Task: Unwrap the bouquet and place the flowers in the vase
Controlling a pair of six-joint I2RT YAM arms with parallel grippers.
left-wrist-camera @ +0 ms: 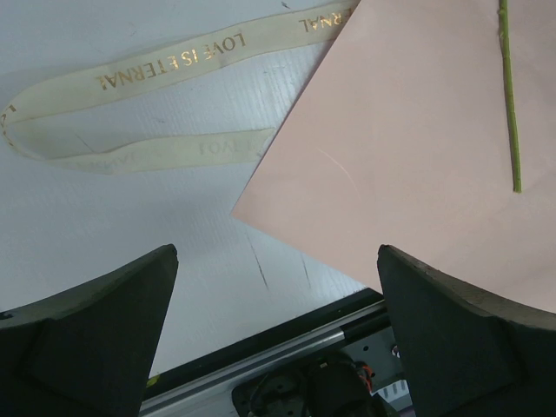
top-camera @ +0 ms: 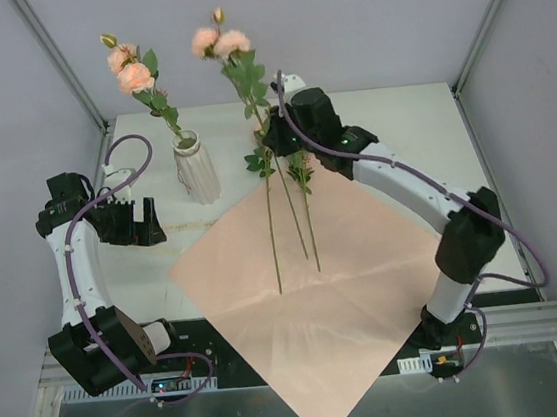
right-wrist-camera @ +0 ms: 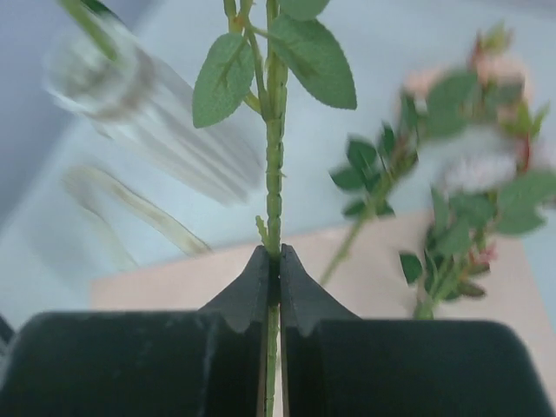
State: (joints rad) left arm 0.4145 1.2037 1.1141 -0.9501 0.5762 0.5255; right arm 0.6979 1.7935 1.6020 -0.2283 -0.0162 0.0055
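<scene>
One flower stem is clamped between the closed fingers of the right tool, above the pink paper spread flat on the worktop. A second flower stands in the white vase, to its left. The left tool hangs wide open, holding nothing, near the cream ribbon.

1 vase, 4 flowers (counted by stems), 1 paper sheet, 1 ribbon.
</scene>
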